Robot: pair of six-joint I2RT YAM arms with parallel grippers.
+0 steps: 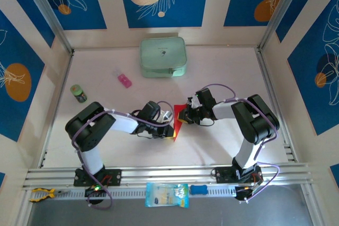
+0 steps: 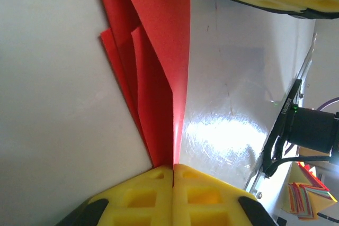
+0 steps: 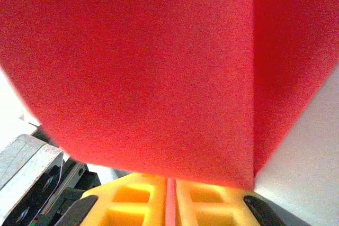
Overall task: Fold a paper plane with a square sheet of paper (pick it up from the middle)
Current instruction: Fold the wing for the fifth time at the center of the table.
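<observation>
The square sheet of paper [image 1: 179, 116] is bright red and folded, held off the table between my two grippers at mid-table. In the left wrist view the paper [image 2: 159, 62] shows layered flaps and a long crease, narrowing to a point like a paper plane where my left gripper [image 2: 173, 169] is shut on it. My left gripper [image 1: 170, 133] holds the near tip. My right gripper [image 1: 187, 114] grips the far, wider end. In the right wrist view the red paper [image 3: 148, 67] spreads broad above my right gripper [image 3: 170, 181], which is shut with a red strip pinched between its yellow fingers.
A pale green case [image 1: 163, 56] lies at the back centre. A small pink block [image 1: 124, 81] and a green-lidded jar [image 1: 78, 93] sit at the left. A blue-and-white packet [image 1: 166, 194] lies on the front rail. A stack of coloured paper [image 2: 304, 197] lies beyond the table's edge.
</observation>
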